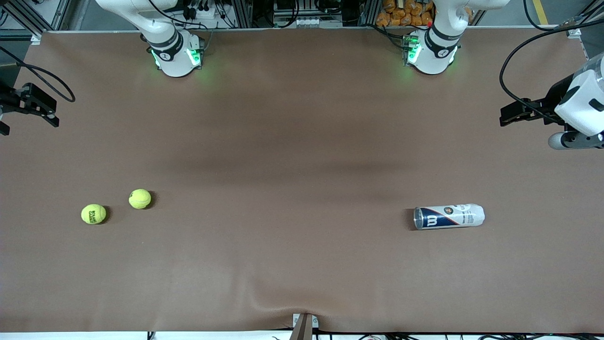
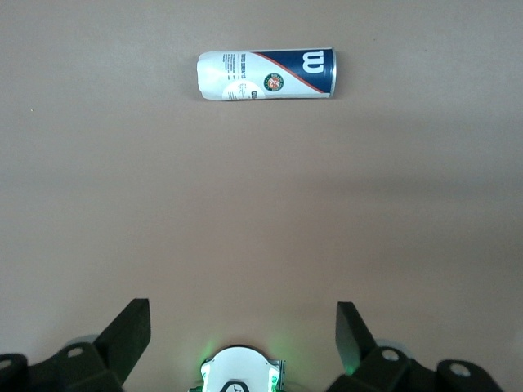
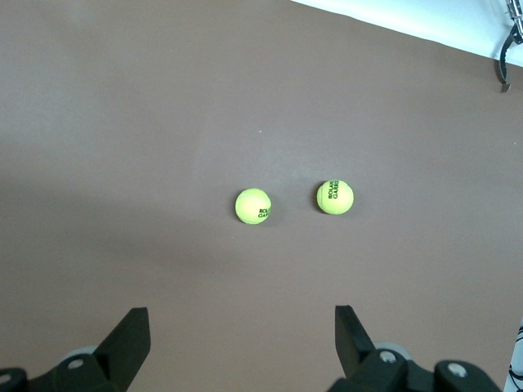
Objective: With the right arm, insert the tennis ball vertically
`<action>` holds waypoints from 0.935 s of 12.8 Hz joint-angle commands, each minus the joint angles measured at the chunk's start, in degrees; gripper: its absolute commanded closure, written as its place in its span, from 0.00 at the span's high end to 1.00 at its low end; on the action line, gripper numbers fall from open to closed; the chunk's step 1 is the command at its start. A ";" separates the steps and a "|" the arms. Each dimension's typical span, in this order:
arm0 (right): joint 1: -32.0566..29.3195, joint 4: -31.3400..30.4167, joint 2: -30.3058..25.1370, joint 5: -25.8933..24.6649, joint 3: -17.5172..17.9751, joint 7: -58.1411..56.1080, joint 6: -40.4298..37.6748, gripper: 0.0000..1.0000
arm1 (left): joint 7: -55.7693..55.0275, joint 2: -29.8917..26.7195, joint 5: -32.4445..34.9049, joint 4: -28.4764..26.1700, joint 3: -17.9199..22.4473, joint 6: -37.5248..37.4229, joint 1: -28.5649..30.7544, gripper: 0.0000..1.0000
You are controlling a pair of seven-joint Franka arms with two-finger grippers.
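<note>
Yellow balls [image 1: 140,199] [image 1: 93,214] are seen at 8 o'clock on the table [image 1: 292,141], the can [image 1: 448,216] on its side at 4. Both grippers [image 3: 242,347] [image 2: 243,336] are held high, spread, empty. A ball could be nudged away if clipped off-centre; vertical insertion is blocked while the can lies flat.

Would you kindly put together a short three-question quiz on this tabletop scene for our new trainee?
1. True or false: the tennis ball can stands upright.
2. How many tennis balls lie on the table?
3. Which is nearer the front camera: A) the ball with dark print facing up, B) the other ball?

Key:
1. False: it lies on its side, toward the left arm's end.
2. Two, toward the right arm's end.
3. A.

Both the left claw and the right claw are open and hold nothing.
</note>
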 commanded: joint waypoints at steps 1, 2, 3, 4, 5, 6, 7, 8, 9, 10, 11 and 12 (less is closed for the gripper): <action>-0.33 -0.51 -0.01 -0.37 0.42 -0.75 0.59 1.00 | -0.02 -0.50 -0.43 -0.11 -0.35 0.31 -0.10 1.00; -0.33 -0.51 0.00 -0.37 0.42 -0.75 0.59 1.00 | -0.18 -0.42 -0.43 -0.11 -0.52 0.05 -0.10 1.00; -0.59 -0.51 0.00 -0.37 0.42 -0.49 0.59 1.00 | -0.19 -0.42 -0.43 -0.11 -0.26 0.05 -0.10 1.00; -0.68 -0.60 0.09 -0.28 0.42 0.65 0.59 1.00 | -0.10 -0.42 -0.43 -0.11 -0.18 0.05 -0.19 1.00; -0.77 -0.60 0.18 -0.28 0.42 2.83 0.77 1.00 | -0.10 -0.42 -0.43 -0.11 -0.35 0.14 -0.19 1.00; -0.86 -0.60 0.18 0.06 0.42 5.99 0.77 1.00 | 0.08 -0.42 -0.43 -0.11 -0.26 0.14 -0.10 1.00; -0.86 -0.60 0.35 0.24 0.33 7.93 0.51 1.00 | 0.08 -0.42 -0.43 -0.11 -0.18 0.14 -0.01 1.00; -0.86 -0.69 0.35 0.24 0.33 8.65 0.42 1.00 | -0.10 -0.42 -0.17 -0.28 -0.35 0.14 -0.27 1.00; -0.86 -0.69 0.35 0.33 0.33 8.74 0.24 1.00 | -0.18 -0.42 0.18 -0.28 -0.52 0.14 -0.71 1.00; -1.21 -0.69 0.35 0.33 0.24 8.74 0.24 1.00 | -0.19 -0.42 0.27 -0.28 -0.70 0.14 -0.80 1.00; -1.30 -0.69 0.35 0.33 0.24 8.74 0.24 1.00 | -0.10 -0.42 0.27 -0.46 -0.88 0.05 -0.63 1.00; -1.30 -0.69 0.35 0.33 0.24 8.74 0.24 1.00 | -0.01 -0.42 0.19 -0.63 -0.96 0.05 -0.36 1.00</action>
